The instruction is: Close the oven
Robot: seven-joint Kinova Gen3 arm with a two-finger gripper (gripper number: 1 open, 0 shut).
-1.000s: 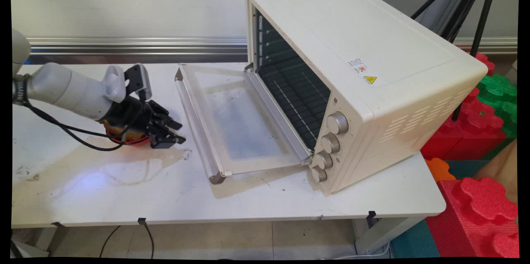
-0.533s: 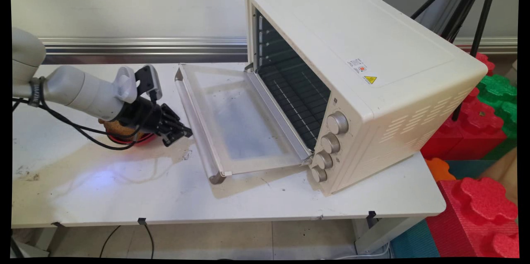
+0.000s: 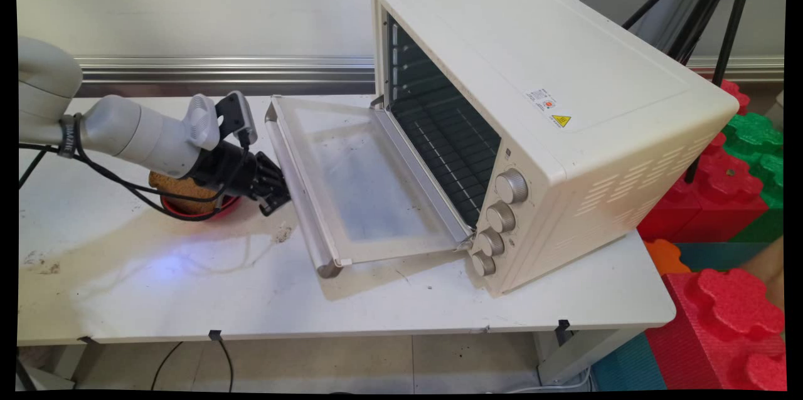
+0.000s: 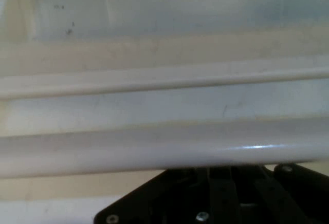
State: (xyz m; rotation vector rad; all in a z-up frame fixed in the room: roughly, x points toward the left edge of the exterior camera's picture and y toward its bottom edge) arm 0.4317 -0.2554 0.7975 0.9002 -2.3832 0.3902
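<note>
A cream toaster oven (image 3: 533, 105) stands on the white table (image 3: 376, 306), its glass door (image 3: 357, 180) folded down flat toward the left. My gripper (image 3: 278, 195) is low over the table, pressed up against the middle of the door's long handle bar (image 3: 300, 190), its tip at or under the bar. In the hand view the handle bar (image 4: 164, 149) runs across the picture just above the black linkage (image 4: 216, 201) and hides the gripper's tip. Behind the wrist a red bowl (image 3: 204, 209) holds a brown spongy chunk (image 3: 168, 185).
Dark wire racks (image 3: 445, 130) show inside the oven, and several knobs (image 3: 502, 215) line its front corner. Red and green foam blocks (image 3: 734, 180) are stacked off the table's right end. Black tripod legs (image 3: 721, 30) stand behind. Black cables (image 3: 119, 184) hang from the arm.
The gripper has moved right, from beside the red bowl to the door's handle bar. More of the bowl and brown chunk shows behind the wrist.
</note>
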